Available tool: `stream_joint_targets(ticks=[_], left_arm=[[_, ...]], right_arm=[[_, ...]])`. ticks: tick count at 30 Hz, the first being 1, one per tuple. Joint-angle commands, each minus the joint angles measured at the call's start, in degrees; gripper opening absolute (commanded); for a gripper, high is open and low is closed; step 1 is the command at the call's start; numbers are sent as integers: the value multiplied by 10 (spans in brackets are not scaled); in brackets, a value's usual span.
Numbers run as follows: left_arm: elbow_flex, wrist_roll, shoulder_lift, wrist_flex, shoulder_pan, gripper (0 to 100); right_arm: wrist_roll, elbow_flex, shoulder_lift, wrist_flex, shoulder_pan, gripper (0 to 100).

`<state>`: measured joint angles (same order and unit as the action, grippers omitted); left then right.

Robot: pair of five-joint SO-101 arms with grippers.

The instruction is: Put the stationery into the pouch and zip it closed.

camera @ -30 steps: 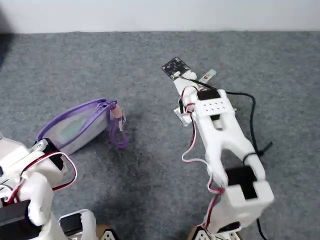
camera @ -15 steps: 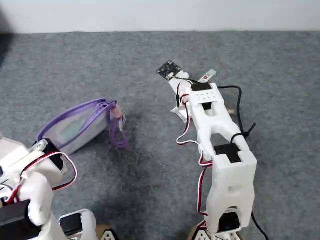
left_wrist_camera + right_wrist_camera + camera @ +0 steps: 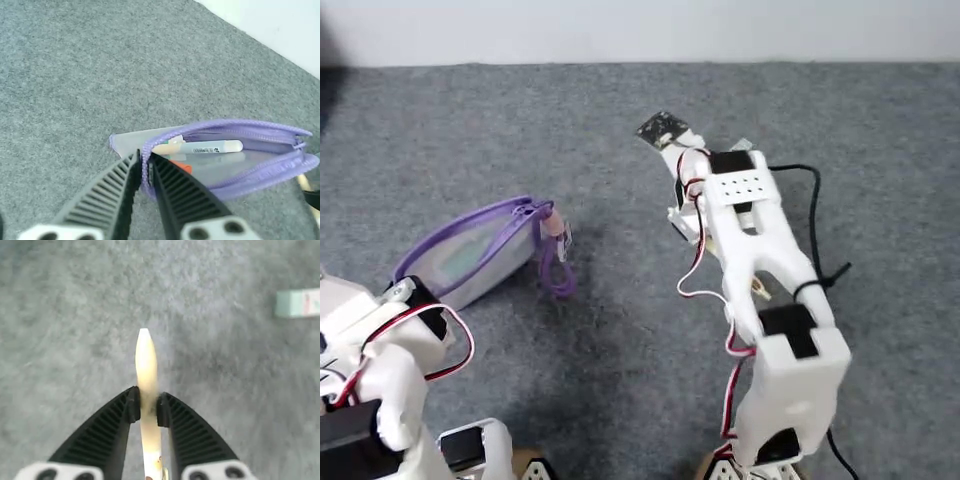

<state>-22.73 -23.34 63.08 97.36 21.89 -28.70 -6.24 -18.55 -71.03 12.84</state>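
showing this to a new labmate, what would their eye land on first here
The purple pouch stands out on the grey carpet at the left of the high view. Its zip is open, a white pen lies inside, and the left gripper pinches its rim. Next comes the right gripper, shut on a cream stick, with a pale green block lying farther off.
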Motion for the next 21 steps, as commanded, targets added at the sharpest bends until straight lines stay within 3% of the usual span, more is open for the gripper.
stream_joint_targets(ticks=[1, 7, 13, 21], left_arm=[[-7, 3, -12, 4, 3, 14], [-7, 3, -12, 4, 4, 14], [-6, -25, -12, 5, 1, 14], [-4, -31, -12, 5, 0, 14]], right_arm=[[33, -9, 94, -61, 8, 8], [95, -9, 216, -128, 39, 8], [183, -9, 364, -143, 139, 8], [321, -9, 507, -44, 266, 8]])
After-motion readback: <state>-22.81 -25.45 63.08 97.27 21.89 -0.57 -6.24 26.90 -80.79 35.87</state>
